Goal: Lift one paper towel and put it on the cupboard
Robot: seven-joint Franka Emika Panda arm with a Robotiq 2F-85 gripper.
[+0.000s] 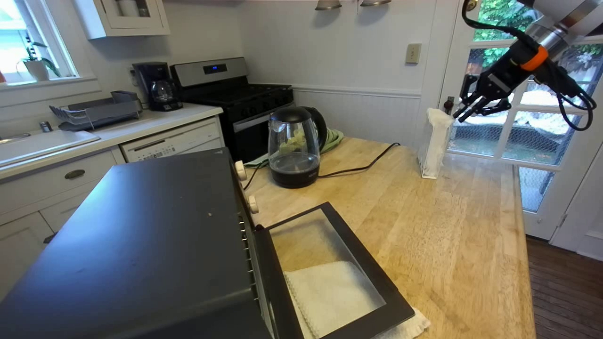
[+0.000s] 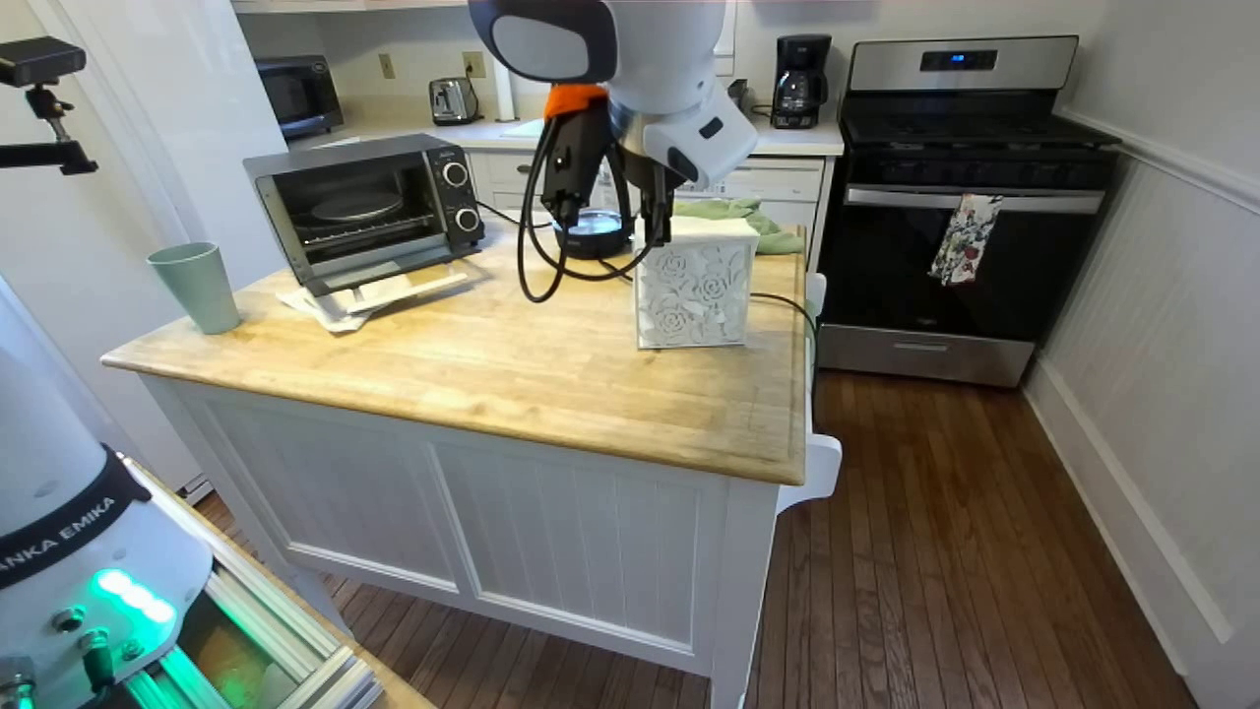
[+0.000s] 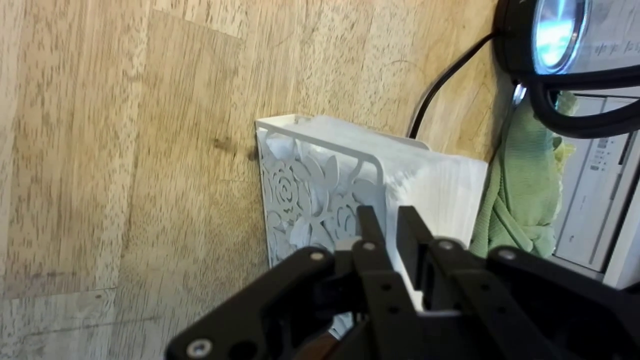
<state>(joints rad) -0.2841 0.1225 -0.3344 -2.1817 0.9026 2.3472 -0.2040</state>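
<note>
Paper towel point(image 3: 445, 185) — not yet singled out from the white stack point(image 3: 390, 147) in the rose-cutwork napkin holder point(image 2: 692, 300). Gripper point(image 3: 387, 214) — narrowly parted, seemingly empty; too deep a pinch could drag out several.

Surface point(image 2: 492, 374): planked light wood. The panelled side point(image 2: 551, 532) in an exterior view is the front edge. Oven point(image 1: 150, 235): rear left corner, door point(image 1: 364, 259) lowered toward the front edge. White sheet material point(image 1: 411, 325): flat beneath the door, projecting past it. Cup point(image 2: 197, 286): beside the left edge, toward the front left corner. Kettle point(image 1: 294, 160): near the rear edge, right of the oven. Green cloth point(image 3: 525, 200): rear right corner. Holder point(image 2: 694, 295): upright near the right edge, between cloth and front right corner. Cord point(image 3: 434, 90): from the kettle, past the holder, over the right edge.
</note>
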